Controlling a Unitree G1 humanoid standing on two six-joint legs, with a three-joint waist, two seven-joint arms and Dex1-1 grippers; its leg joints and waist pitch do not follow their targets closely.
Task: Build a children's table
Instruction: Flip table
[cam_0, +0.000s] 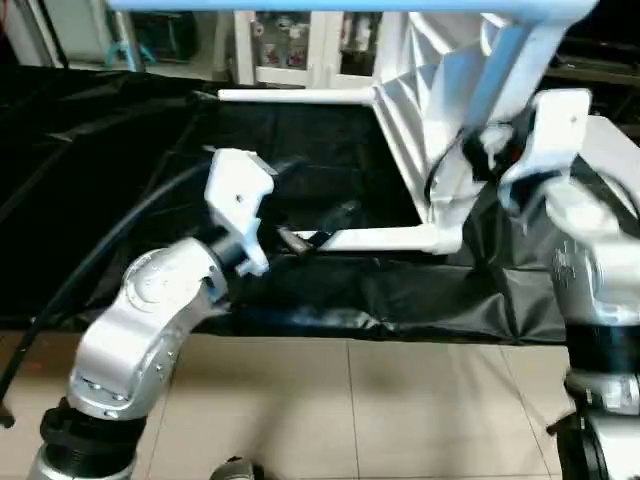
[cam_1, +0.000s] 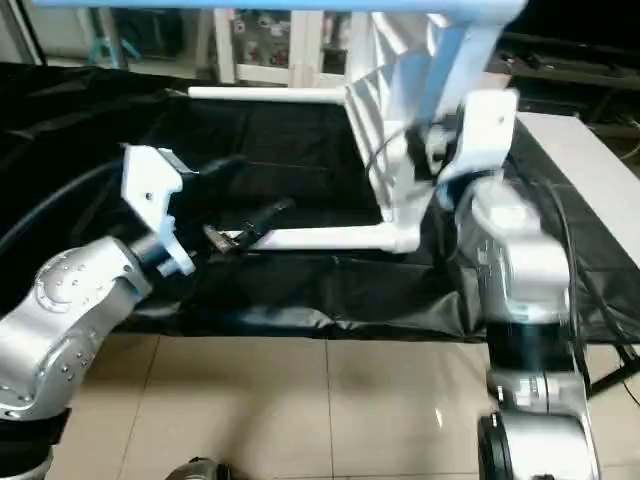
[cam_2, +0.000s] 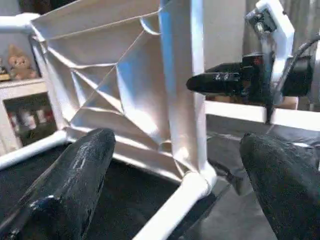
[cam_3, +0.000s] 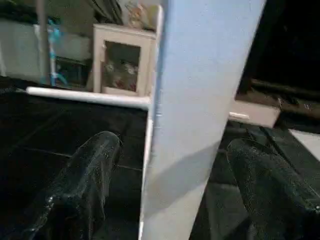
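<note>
The children's table lies tipped on its side on the black cloth. Its tabletop stands on edge, and the X-ribbed underside faces my left arm. One white leg lies along the cloth from the lower corner socket, and another leg sticks out further back. My left gripper hovers at the free end of the lower leg, open, with nothing between its fingers. My right gripper is open around the upright tabletop's edge, a finger standing off each side of it.
Black cloth covers the work surface, and its front edge drops to a tiled floor. A flat white board lies at the right. Shelves with toys stand behind. A black cable runs along my left arm.
</note>
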